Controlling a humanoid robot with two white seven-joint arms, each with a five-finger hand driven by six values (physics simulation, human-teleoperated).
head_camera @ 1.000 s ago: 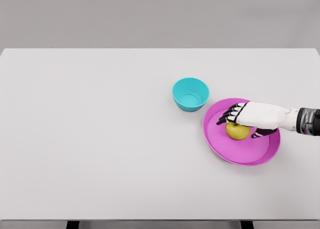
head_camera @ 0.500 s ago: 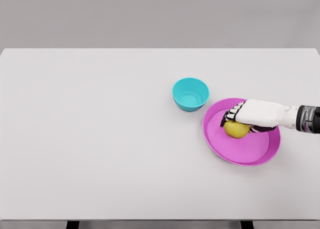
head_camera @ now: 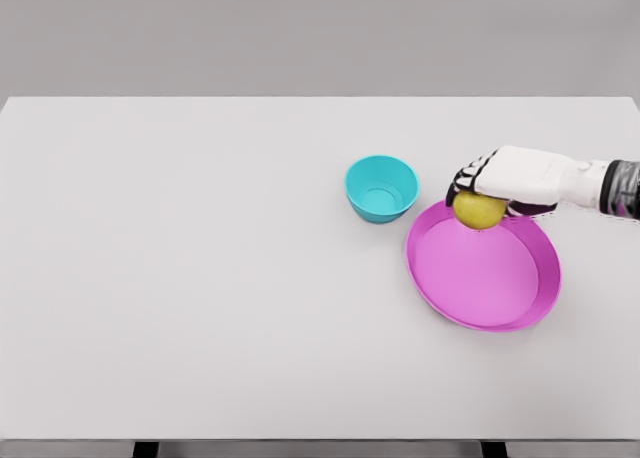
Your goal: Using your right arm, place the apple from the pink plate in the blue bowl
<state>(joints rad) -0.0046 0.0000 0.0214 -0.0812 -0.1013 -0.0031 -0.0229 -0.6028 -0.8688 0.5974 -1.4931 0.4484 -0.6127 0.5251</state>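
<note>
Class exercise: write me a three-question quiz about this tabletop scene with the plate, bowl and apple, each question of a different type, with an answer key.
1. True or false: the apple rests flat in the middle of the pink plate.
2. Multiple choice: the blue bowl contains A) the apple, B) nothing visible, C) a spoon.
3. Fill in: the right hand is shut on the ____.

Key
1. False; the hand holds it over the plate's far rim.
2. B
3. apple
</note>
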